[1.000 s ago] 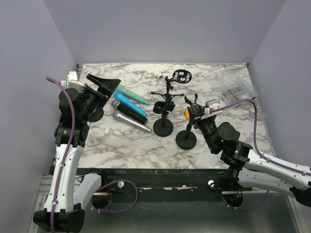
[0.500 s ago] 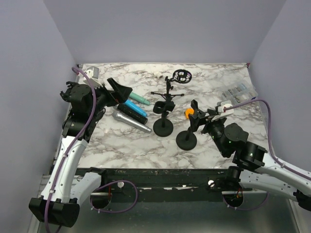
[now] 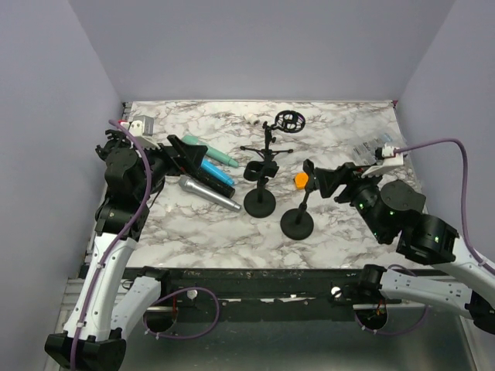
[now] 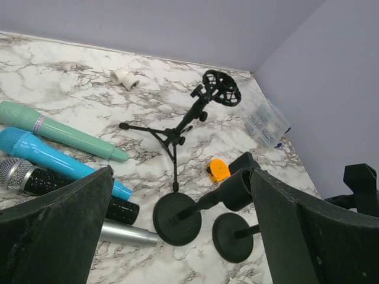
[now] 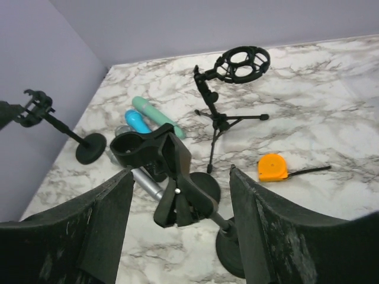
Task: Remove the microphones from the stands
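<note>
**Soft, even light in all three views; claw fingers blurring close to the lens**

I am seeing flat, diffuse light coming from overhead. The marble counter [image 3: 340, 131] is reading evenly bright, and the round stand bases [image 3: 260, 203] are casting only faint, short shadows. The lavender walls [image 3: 255, 46] are shading darker toward the left. Below the counter's near edge the top view is dimming. In the wrist views, the fingers [image 4: 53, 236] of the left claw [image 4: 182, 177] and the fingers [image 5: 65, 236] of the right claw [image 5: 182, 171] are showing as dark, grainy, soft-edged masses, while everything farther out is looking sharp.
</note>
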Action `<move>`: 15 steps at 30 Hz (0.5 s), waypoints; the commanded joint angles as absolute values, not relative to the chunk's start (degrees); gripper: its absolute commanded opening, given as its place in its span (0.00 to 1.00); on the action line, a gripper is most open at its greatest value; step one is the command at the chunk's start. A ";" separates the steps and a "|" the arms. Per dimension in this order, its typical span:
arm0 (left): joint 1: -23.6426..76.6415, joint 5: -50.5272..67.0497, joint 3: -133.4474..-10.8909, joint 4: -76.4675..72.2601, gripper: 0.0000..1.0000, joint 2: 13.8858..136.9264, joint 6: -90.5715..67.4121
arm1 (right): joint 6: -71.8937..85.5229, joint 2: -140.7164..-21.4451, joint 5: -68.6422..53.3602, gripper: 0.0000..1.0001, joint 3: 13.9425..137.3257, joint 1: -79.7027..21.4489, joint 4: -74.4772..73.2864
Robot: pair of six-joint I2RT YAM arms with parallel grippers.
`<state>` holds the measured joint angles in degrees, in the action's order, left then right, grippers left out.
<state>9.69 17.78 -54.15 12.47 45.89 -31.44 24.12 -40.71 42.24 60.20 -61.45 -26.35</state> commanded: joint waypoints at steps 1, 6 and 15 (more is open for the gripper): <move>9.40 18.61 -53.18 10.48 0.95 45.77 -31.07 | 25.48 -45.54 43.47 0.57 63.77 -61.44 -31.01; 9.40 18.75 -52.93 10.29 0.94 45.88 -31.11 | 24.54 -48.25 44.03 0.37 65.06 -61.49 -30.55; 9.43 19.38 -52.65 9.86 0.94 46.06 -31.20 | 19.82 -50.08 42.02 0.31 62.72 -61.48 -27.77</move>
